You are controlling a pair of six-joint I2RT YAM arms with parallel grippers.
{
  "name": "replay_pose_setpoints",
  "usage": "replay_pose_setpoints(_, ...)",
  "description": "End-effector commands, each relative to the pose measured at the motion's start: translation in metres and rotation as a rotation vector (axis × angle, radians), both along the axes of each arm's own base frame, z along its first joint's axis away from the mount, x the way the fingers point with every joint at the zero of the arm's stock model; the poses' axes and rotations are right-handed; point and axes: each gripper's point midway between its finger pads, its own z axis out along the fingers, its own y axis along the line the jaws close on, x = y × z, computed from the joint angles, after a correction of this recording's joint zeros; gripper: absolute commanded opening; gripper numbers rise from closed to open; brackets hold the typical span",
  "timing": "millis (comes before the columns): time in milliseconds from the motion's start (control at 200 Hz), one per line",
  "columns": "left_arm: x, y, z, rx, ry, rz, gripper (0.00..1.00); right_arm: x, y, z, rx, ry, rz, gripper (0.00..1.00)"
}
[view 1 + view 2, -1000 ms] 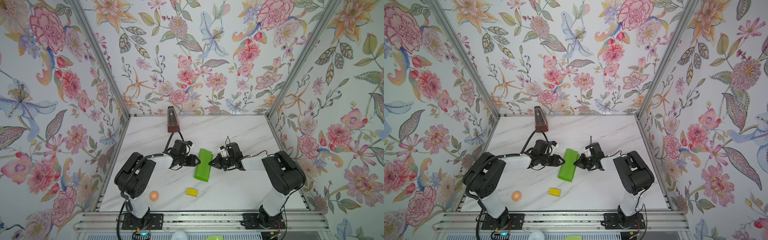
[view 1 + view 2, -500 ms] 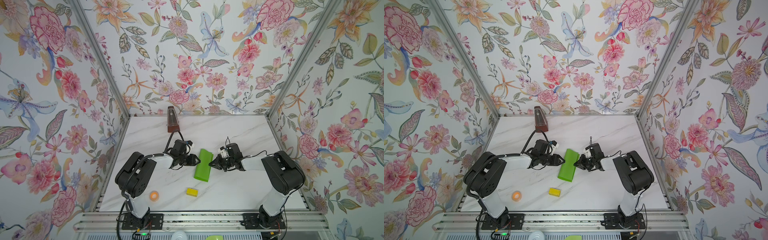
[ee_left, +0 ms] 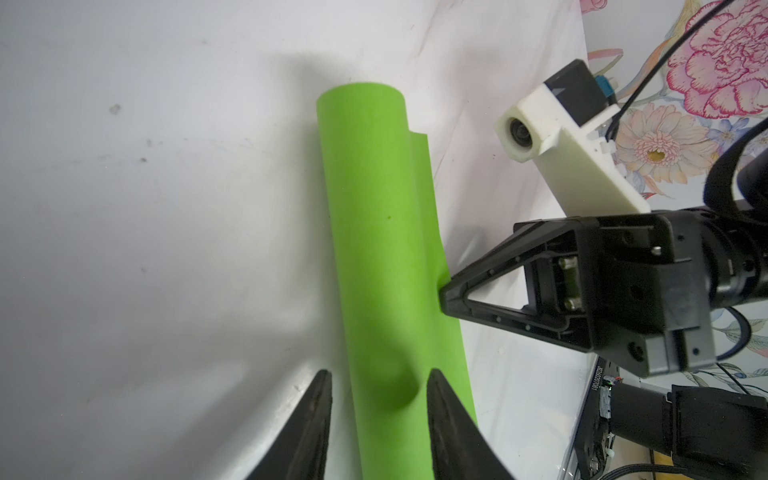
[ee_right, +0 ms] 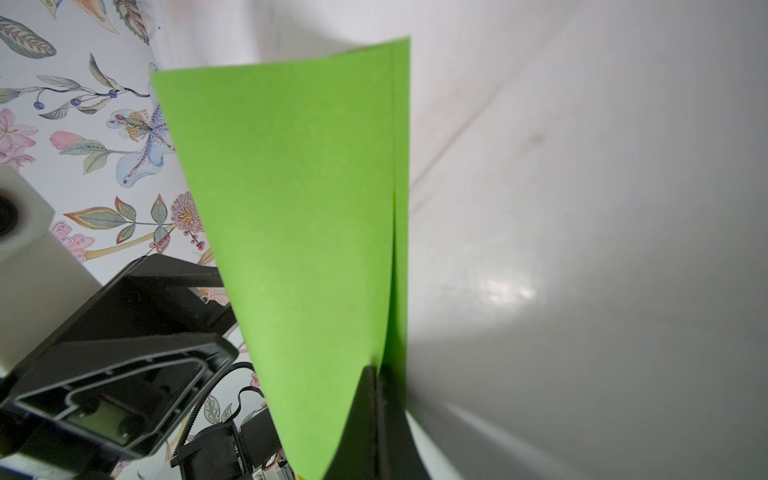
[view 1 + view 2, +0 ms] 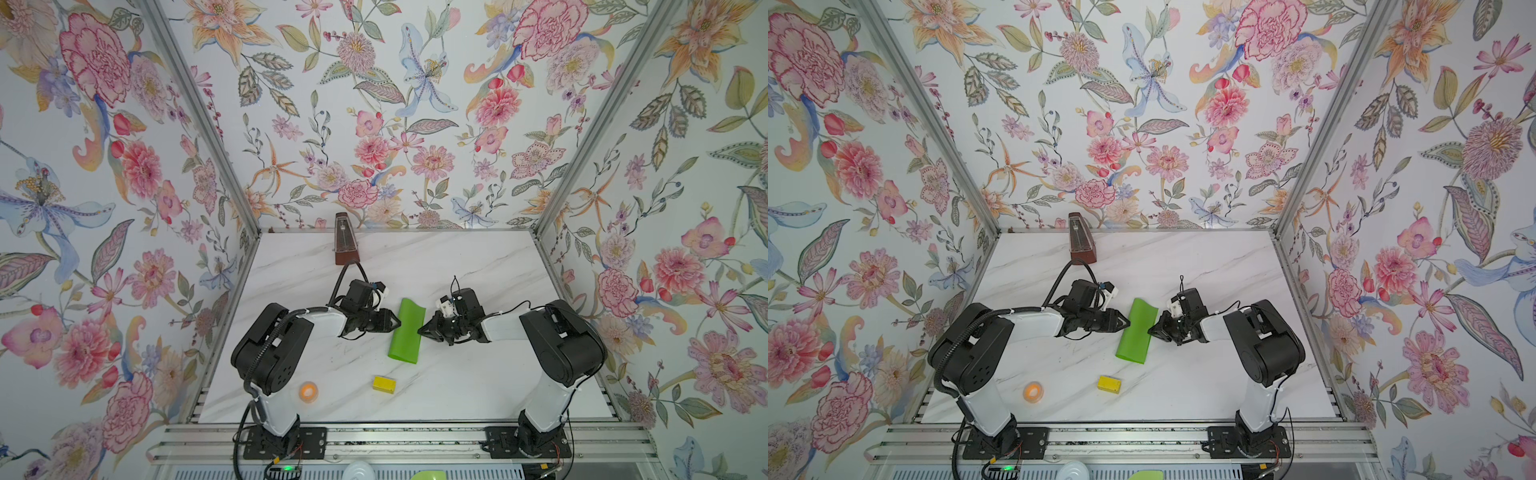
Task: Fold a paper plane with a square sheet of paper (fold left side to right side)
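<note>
While right pincer (image 4: 376,372) nips the doubled edge of the paper (image 5: 405,332), left pincer (image 3: 380,376) half open, astride its soft fold.

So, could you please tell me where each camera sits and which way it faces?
Both top views: high above the arm bases, looking down at the table; both arms show whole.
Left wrist: on the left arm, looking past the open left gripper at the square sheet of paper.
Right wrist: on the right arm, looking past the right gripper, shut on the sheet.
Shared: each wrist view shows the sheet and the opposite gripper.
</note>
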Motion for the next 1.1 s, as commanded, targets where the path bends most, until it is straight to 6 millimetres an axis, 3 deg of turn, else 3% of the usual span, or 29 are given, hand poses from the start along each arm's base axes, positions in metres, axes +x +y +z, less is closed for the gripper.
replay_pose_setpoints(0,-0.003,-0.001,0.001,0.001,0.001,-0.002,0.41,-0.009,-0.006,-0.020,-0.037,0.032,0.010,0.00)
replay_pose_setpoints(535,0.001,0.027,0.024,0.087,-0.100,0.108,0.44,-0.012,0.001,-0.026,-0.033,0.032,0.150,0.00)
replay_pose_setpoints(1096,-0.014,0.007,-0.011,0.068,-0.001,0.025,0.51,-0.002,0.006,-0.006,-0.008,-0.007,0.135,0.00)
